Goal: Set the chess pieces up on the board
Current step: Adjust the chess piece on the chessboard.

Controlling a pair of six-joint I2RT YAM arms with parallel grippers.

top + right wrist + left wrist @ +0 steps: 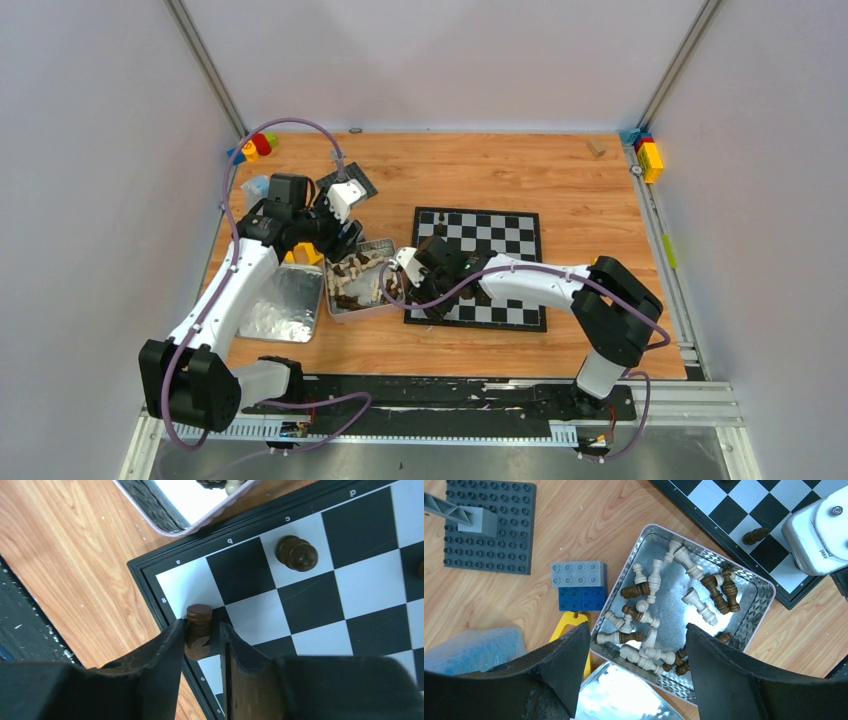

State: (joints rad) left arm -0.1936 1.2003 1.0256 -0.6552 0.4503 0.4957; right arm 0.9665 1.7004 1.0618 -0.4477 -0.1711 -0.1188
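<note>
I judge a corner placement underway; right gripper (202,625) straddles a dark piece (199,614) on the board (245,570), grip unclear; left gripper (636,630) gapes over the tin (749,610), ready to descend.

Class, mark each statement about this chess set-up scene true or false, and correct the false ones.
1. The left gripper hangs open above the tin. True.
2. Every piece in the tin is cream. False: dark brown and cream chess pieces lie mixed there.
3. Between the fingers of the right gripper stands a dark brown piece, near a corner of the board. True.
4. The tin sits on the board. False: it sits on the wooden table, beside the board.
</note>
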